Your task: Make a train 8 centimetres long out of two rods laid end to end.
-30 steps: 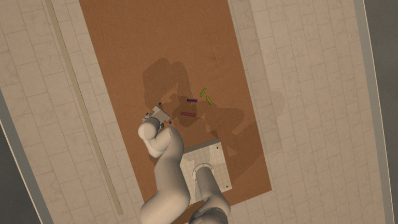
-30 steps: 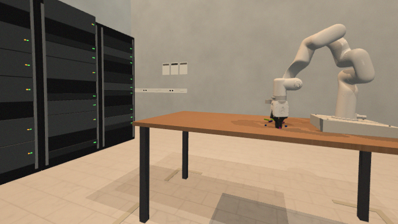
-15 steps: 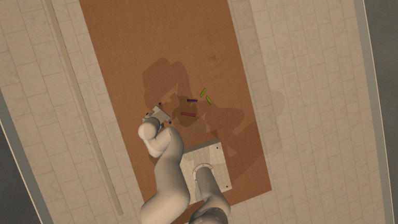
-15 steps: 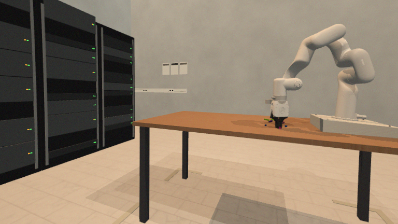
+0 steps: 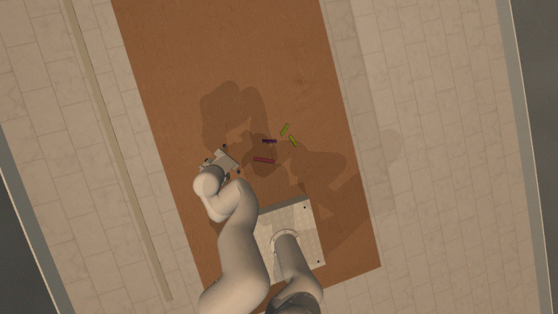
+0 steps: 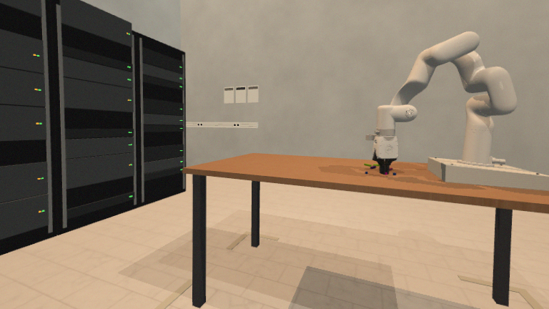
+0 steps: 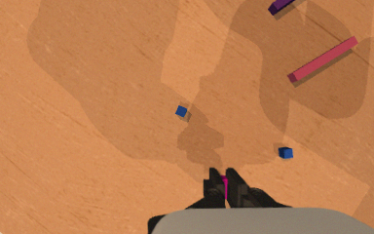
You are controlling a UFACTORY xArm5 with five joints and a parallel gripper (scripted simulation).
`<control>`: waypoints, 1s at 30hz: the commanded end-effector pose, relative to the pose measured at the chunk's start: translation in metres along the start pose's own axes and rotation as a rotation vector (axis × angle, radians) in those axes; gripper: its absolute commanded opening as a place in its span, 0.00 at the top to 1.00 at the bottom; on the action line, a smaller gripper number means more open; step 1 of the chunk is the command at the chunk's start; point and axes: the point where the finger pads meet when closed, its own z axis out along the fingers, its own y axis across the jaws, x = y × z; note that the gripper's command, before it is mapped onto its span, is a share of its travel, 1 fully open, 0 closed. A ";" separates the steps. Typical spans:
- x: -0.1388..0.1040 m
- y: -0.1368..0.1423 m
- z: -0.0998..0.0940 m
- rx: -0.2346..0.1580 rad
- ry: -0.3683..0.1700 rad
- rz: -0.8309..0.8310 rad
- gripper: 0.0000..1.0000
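Magenta rod in the fingers, purple rod waits

We have the gripper [image 5: 217, 167] [image 6: 384, 171] [image 7: 220, 181] closed on the magenta rod [image 6: 386, 173] [image 7: 224, 187], low at the table [image 5: 213, 26] [image 6: 283, 169] [image 7: 73, 190]. If the rod has already left the wood, we cannot tell.

We judge that the step in hand is the picking of the short piece. The purple rod [image 5: 269, 141] [image 6: 372, 167] [image 7: 280, 7] lies flat, well apart from the gripper, and no train is made yet. Six and two make eight, so these two rods seem to be the chosen pair.

Next we should lift the magenta rod over the blue rods, one [image 5: 224, 145] [image 6: 366, 172] [image 7: 181, 111] and another [image 5: 238, 171] [image 6: 394, 173] [image 7: 285, 153]. Then we must turn it in line with the purple rod and put it down flat, end to end. The end away from the lime rods [image 5: 284, 129] [image 6: 369, 164] looks better to us, because at the other end they are near. The pink rod [image 5: 264, 160] [image 6: 391, 169] [image 7: 323, 59] lies beside, so the fingers need care there. A low carry could push a blue rod, and a hard touch could turn the purple one.
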 end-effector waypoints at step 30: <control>0.052 -0.003 -0.089 0.006 -0.007 -0.013 0.96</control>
